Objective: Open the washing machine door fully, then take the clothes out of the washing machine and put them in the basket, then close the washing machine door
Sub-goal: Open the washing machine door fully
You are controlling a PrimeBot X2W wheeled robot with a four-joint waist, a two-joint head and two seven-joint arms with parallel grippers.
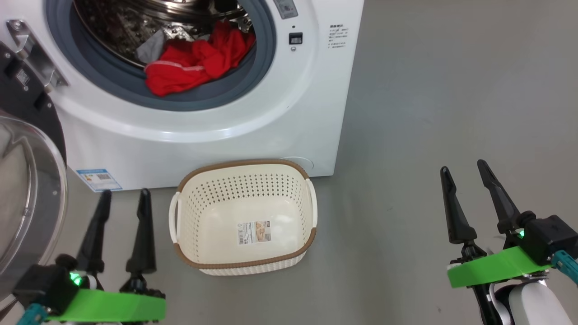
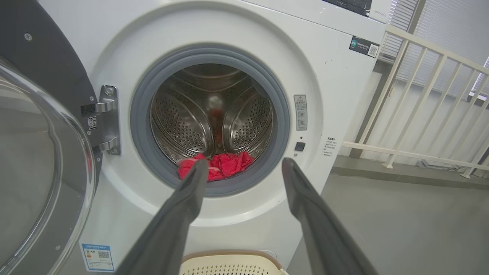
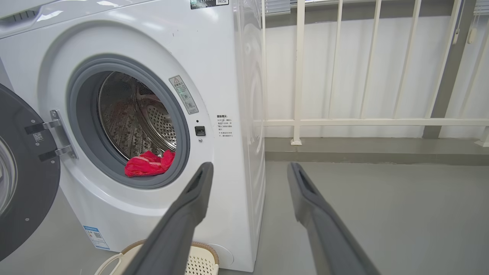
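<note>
While both pairs of dark fingers point forward with nothing between them, the left gripper (image 1: 125,192) hangs fully open, and the right gripper (image 1: 463,166) is spread about as wide. The one basket (image 1: 244,163) stands on the grey floor (image 1: 451,90) between the two grippers, just beside the left gripper's inner finger and well apart from the right gripper. Its far rim is close against the foot of the one washing machine (image 1: 226,144), and a label sticker (image 1: 254,232) lies on its bare bottom.

Beyond the left fingers and higher up, the clothes (image 1: 194,63) lie at the mouth of the steel drum (image 1: 135,22). They form one red heap spilling onto the grey rubber ring (image 1: 253,76), and how many garments are in it cannot be told. One whitish-grey piece (image 1: 151,47) lies just behind the heap on its left. In the left wrist view the heap shows just past the tip of one finger.

The one washing machine door (image 1: 27,189) stands open on its hinge at the left, with its clear glass bowl near the left gripper's outer finger. A blue label sticker (image 1: 98,179) sits low on the machine's front. A white railing (image 3: 363,122) runs behind the machine.
</note>
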